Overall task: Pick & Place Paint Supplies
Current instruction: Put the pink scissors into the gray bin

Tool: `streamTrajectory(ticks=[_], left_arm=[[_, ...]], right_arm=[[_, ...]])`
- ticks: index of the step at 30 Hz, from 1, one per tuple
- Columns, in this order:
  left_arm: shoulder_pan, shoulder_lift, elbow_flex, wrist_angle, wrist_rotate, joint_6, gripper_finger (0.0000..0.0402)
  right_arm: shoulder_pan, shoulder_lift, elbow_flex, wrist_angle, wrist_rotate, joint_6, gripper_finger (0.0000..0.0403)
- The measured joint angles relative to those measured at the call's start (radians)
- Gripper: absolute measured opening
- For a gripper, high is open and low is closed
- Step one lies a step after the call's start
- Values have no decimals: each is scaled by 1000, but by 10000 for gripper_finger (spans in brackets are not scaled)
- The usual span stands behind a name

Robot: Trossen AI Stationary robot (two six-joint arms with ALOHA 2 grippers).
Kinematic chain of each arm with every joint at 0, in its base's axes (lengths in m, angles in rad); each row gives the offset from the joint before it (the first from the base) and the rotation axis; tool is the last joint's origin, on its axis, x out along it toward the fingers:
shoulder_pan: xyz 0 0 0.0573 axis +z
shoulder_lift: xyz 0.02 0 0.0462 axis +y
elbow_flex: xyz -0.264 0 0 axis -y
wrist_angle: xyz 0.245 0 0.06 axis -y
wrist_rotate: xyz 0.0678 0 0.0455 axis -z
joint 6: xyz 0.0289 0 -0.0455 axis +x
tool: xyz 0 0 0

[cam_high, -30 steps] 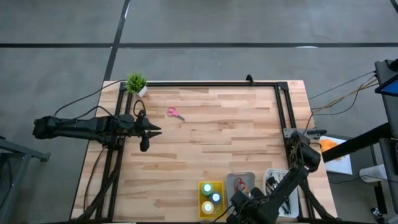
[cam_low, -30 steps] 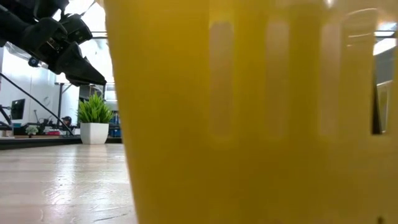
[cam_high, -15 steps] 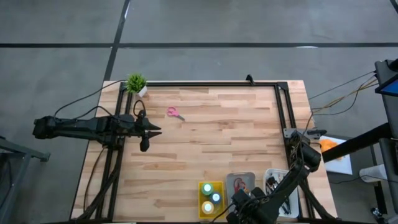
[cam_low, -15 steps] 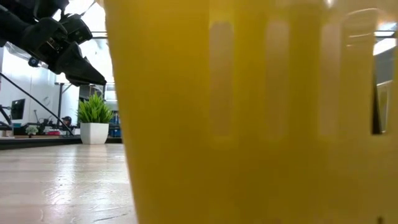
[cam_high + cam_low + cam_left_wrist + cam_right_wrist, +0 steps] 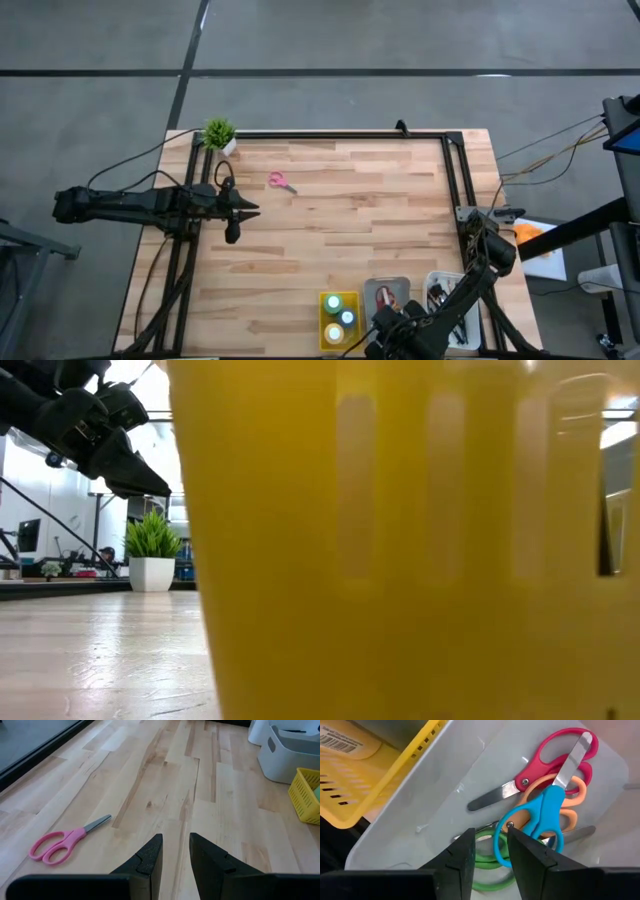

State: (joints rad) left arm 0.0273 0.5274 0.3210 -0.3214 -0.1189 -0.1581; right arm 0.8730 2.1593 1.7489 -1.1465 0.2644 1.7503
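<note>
In the right wrist view a grey tray (image 5: 425, 815) holds red scissors (image 5: 547, 757), orange scissors (image 5: 572, 802), green scissors (image 5: 487, 872) and, on top, blue scissors (image 5: 547, 812). My right gripper (image 5: 490, 847) points down into this tray, open, its fingertips on either side of a blue handle loop. In the high view it (image 5: 386, 318) is at the table's near edge. Pink scissors (image 5: 281, 181) lie flat on the wood at the far left. My left gripper (image 5: 252, 211) hovers open near them, with nothing between its fingers (image 5: 175, 855). My right gripper comes from above, pointing down, one finger on each side of the blue scissors' handle loop (image 5: 501, 840). Whether a finger touches the loop cannot be told. The blue scissors lie on the other scissors in the tray.
A yellow tray (image 5: 326, 341) beside the grey one holds three paint bottles (image 5: 340, 317); its wall (image 5: 400, 540) fills the low view. A white tray (image 5: 447, 300) with dark brushes stands to the right. A small potted plant (image 5: 219, 133) sits at the far left corner.
</note>
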Motion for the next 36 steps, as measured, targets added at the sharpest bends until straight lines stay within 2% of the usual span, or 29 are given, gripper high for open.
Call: streamTrajectory(ticks=[4, 11, 24, 31, 36], left_arm=[[0, 0, 0, 0, 0, 0, 99], [0, 0, 0, 0, 0, 0, 99], [0, 0, 0, 0, 0, 0, 99], [0, 0, 0, 0, 0, 0, 99], [0, 0, 0, 0, 0, 0, 99]], right_arm=[[0, -17, -1, 1, 7, -25, 114], [0, -94, 4, -23, 88, -58, 114], [-5, -203, -10, -239, 356, -258, 114], [-34, -357, -172, -153, 515, -406, 114], [-91, -509, -383, 53, 597, -588, 114]])
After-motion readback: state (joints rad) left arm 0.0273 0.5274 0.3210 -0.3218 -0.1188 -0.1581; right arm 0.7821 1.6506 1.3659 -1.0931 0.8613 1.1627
